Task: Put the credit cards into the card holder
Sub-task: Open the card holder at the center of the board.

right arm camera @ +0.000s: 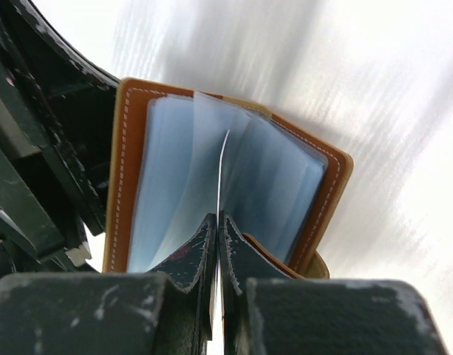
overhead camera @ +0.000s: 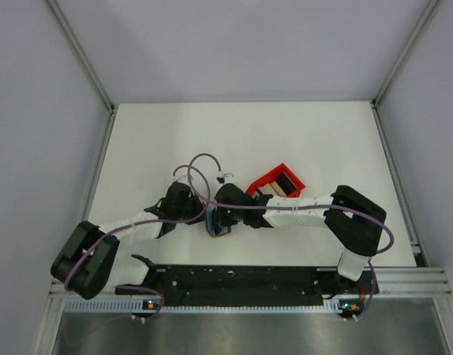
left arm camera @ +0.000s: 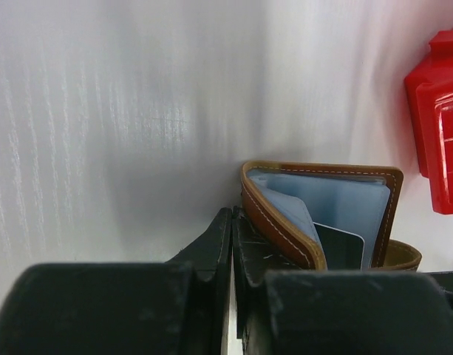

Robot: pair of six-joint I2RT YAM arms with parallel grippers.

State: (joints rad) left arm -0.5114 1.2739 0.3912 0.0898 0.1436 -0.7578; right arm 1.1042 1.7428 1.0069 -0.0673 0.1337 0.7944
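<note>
The brown card holder (overhead camera: 218,227) stands open on the white table between both arms, its pale blue-grey pockets fanned out (right arm camera: 174,177). My right gripper (right arm camera: 218,217) is shut on a thin credit card (right arm camera: 223,159), seen edge-on, reaching down between the pockets. In the left wrist view a dark, pale-edged credit card (left arm camera: 341,248) sits inside the card holder (left arm camera: 281,222). My left gripper (left arm camera: 233,218) is shut with nothing visible between its fingers, its right finger against the outside of the holder's cover. More credit cards (overhead camera: 281,186), tan and dark, lie in a red bin.
The red plastic bin (overhead camera: 273,176) sits just behind and right of the card holder, close to the right forearm; it also shows at the left wrist view's right edge as the red bin (left arm camera: 437,126). Grey walls enclose the table on three sides.
</note>
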